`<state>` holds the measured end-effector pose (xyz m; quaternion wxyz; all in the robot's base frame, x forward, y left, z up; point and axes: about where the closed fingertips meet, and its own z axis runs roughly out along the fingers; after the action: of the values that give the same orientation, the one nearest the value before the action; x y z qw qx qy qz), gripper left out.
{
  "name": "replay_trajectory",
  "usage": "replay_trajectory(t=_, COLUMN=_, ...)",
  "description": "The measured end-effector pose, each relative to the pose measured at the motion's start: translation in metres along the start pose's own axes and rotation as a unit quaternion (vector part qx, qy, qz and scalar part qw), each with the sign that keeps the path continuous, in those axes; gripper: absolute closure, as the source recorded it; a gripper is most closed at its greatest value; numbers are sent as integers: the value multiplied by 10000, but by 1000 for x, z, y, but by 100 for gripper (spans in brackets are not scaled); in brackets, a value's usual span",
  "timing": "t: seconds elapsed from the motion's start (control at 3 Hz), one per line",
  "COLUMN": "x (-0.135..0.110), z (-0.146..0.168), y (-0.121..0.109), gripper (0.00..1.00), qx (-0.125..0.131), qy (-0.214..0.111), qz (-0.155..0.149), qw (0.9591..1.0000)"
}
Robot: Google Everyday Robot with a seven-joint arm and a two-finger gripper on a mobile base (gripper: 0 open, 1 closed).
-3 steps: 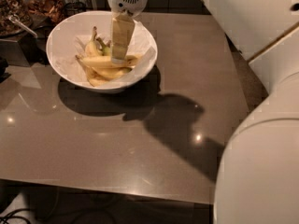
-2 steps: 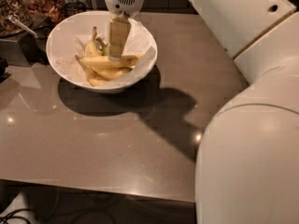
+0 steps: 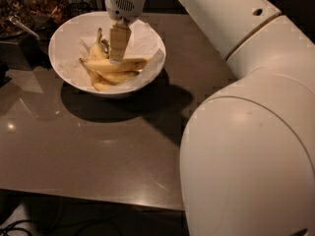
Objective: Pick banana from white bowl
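The gripper [image 3: 117, 58] hangs low over the banana [image 3: 134, 64] in the white bowl [image 3: 63, 36], at eleven o'clock on the table [image 3: 98, 151]. I cannot tell whether it grips; the lift remains.

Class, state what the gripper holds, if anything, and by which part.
Cannot be told: the gripper is inside the white bowl, at the middle of the banana.

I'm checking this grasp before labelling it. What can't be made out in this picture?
Camera view:
- Whether the tan gripper, down inside the wide white paper-lined bowl, touches the long pale-yellow banana: its tip covers that spot.
- The shorter yellow bananas: partly under the long one.
- The right side of the glossy brown table: hidden by the white robot arm.
- Dark clutter, upper left: cut by the edge, too dim to name.
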<state>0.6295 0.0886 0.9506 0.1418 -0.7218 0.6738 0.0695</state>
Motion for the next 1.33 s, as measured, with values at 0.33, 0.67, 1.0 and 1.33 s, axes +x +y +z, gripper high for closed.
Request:
replay_trajectory(t=0.33, x=1, z=15, y=-3, gripper=42, qx=-134, qy=18, qz=43, qw=9999)
replay_trajectory(t=0.67, x=5, z=29, y=-3, gripper=43, qx=-270, qy=42, qz=109, qw=9996)
replay_trajectory(t=1.0, x=10, z=41, y=-4, gripper=44, qx=-383, qy=81, qz=164, qw=9991)
replay_trajectory(t=1.33, x=14, z=50, y=-4, gripper=57, qx=-465, qy=131, qz=196, qw=9986)
